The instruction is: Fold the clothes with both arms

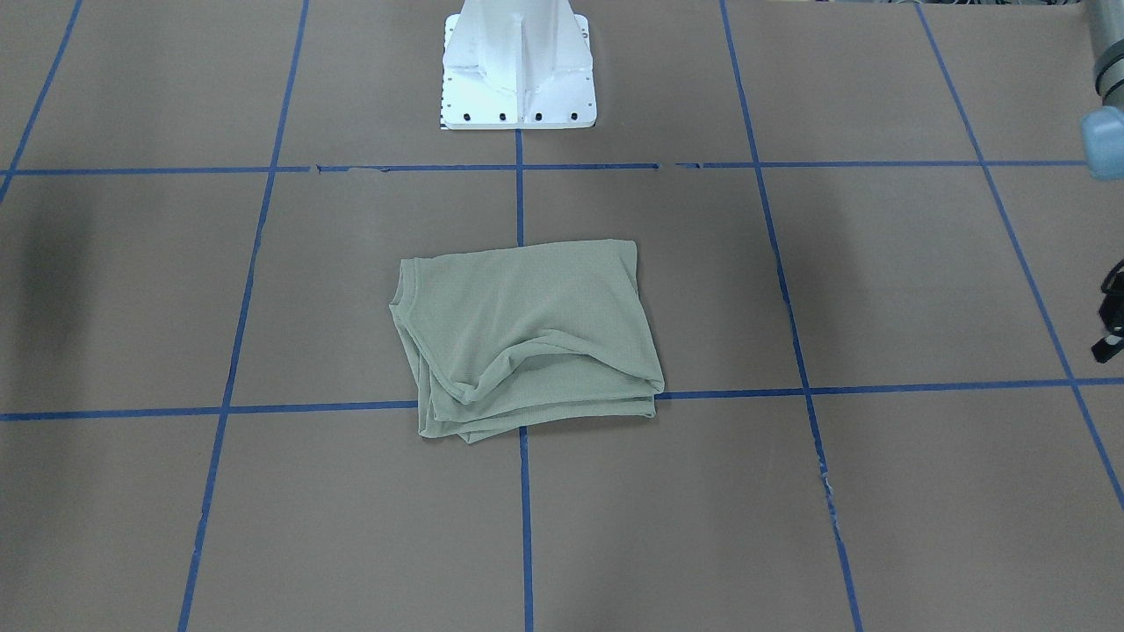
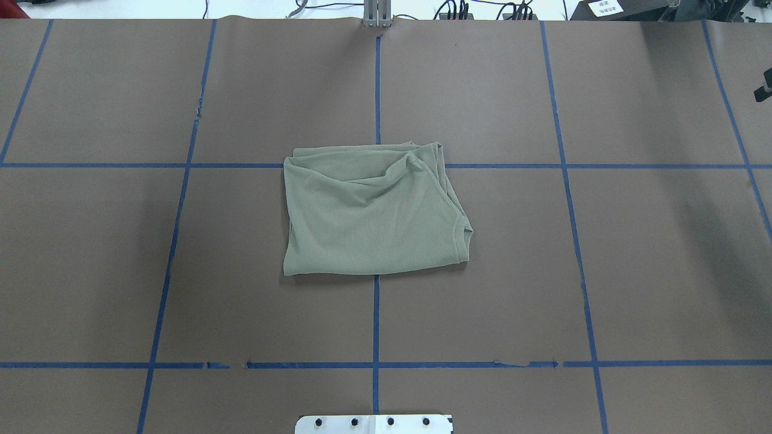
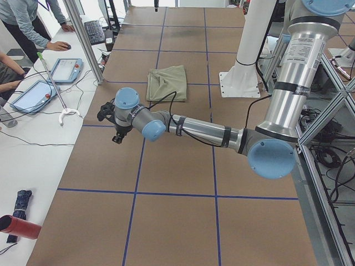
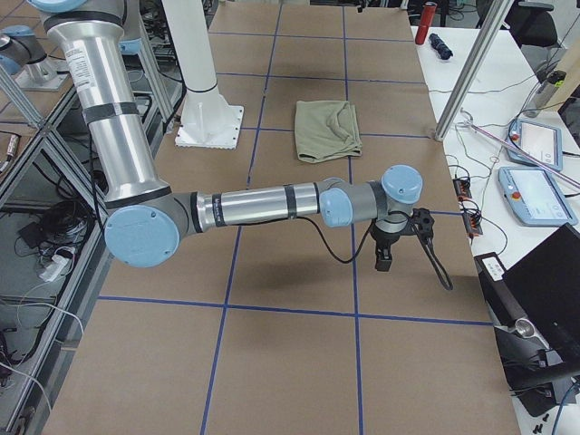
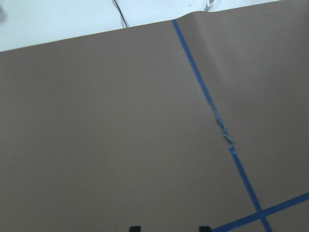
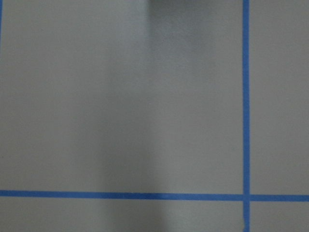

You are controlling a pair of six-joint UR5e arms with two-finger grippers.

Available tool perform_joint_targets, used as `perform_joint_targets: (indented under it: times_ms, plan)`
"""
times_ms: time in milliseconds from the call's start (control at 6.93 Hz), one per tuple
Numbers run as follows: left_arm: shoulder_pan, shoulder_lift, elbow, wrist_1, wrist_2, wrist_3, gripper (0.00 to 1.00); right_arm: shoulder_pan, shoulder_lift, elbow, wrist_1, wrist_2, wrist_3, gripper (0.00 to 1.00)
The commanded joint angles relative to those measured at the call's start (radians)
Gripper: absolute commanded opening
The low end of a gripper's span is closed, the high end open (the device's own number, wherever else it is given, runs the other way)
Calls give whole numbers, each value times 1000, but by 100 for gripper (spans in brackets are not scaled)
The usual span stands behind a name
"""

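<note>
Front-facing view: the shirt (image 1: 527,338) lies folded to a rough rectangle at the centre of the table (image 1: 878,527), over a crossing of blue tape lines (image 1: 524,491). Its stacked layers splay unevenly along the edge far from the white base block (image 1: 518,79), with a diagonal ridge beside them. A sliver of the left arm (image 1: 1105,132) shows at the right edge. Overhead: the collar (image 2: 463,234) sits at the shirt's near right corner, and no gripper is over the cloth. Left side view: the left gripper (image 3: 113,128) hangs high over bare table, well apart from the shirt. Right side view: the right gripper (image 4: 384,254) does likewise on the opposite side; I cannot tell how its jaws stand. Left wrist: two fingertips (image 5: 134,228) stand spread, nothing between. Right wrist: only table and tape. Judgement: folding looks nearly done. Any last tidy wants both grippers pinching all layers at the far corners together, drawing evenly to flatten the ridge.
</note>
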Motion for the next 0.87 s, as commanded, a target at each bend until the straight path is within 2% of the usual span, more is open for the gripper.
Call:
perform_joint_targets:
  times_ms: [0,144,289,721]
  plan:
    - [-69,10,-1,167,-4,153,55,19,-53,56,-54,30,-38,100]
    - [-69,13,2,168,-5,151,69,15,-59,57,-62,24,-73,100]
    - [-69,44,-2,152,-9,156,100,15,-68,64,-62,22,-113,100]
    - [-68,76,-24,144,-9,144,100,7,-85,87,-62,18,-115,100]
